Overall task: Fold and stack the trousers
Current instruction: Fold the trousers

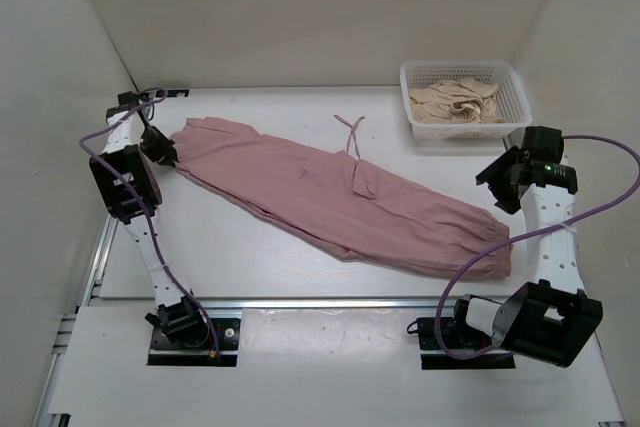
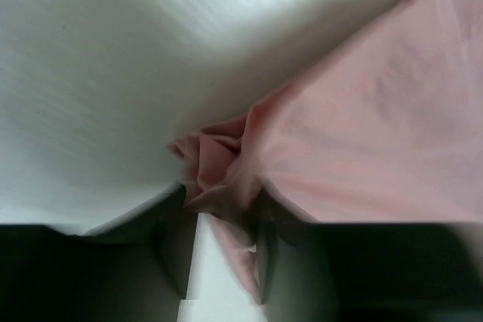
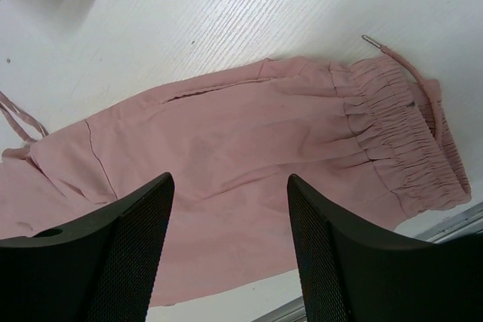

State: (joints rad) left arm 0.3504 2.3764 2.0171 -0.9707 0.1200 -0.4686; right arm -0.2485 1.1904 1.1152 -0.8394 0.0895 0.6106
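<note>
The dusty-pink trousers (image 1: 340, 192) lie flat and diagonal across the table, leg ends at the far left, gathered elastic waist (image 3: 407, 137) at the near right. My left gripper (image 1: 162, 147) is shut on the bunched hem of a leg end (image 2: 215, 160) low at the table. My right gripper (image 1: 503, 185) is open and empty, hovering above the waist end; its fingers (image 3: 136, 239) frame the pink fabric (image 3: 226, 133) below. A drawstring (image 3: 411, 73) curls off the waist, and a thin cord (image 1: 350, 132) trails from the far edge of the trousers.
A white mesh basket (image 1: 460, 65) stands at the back right with a crumpled beige-cream garment (image 1: 460, 102) in it. White walls close in the left, back and right. A metal rail (image 1: 300, 300) runs along the table's near edge.
</note>
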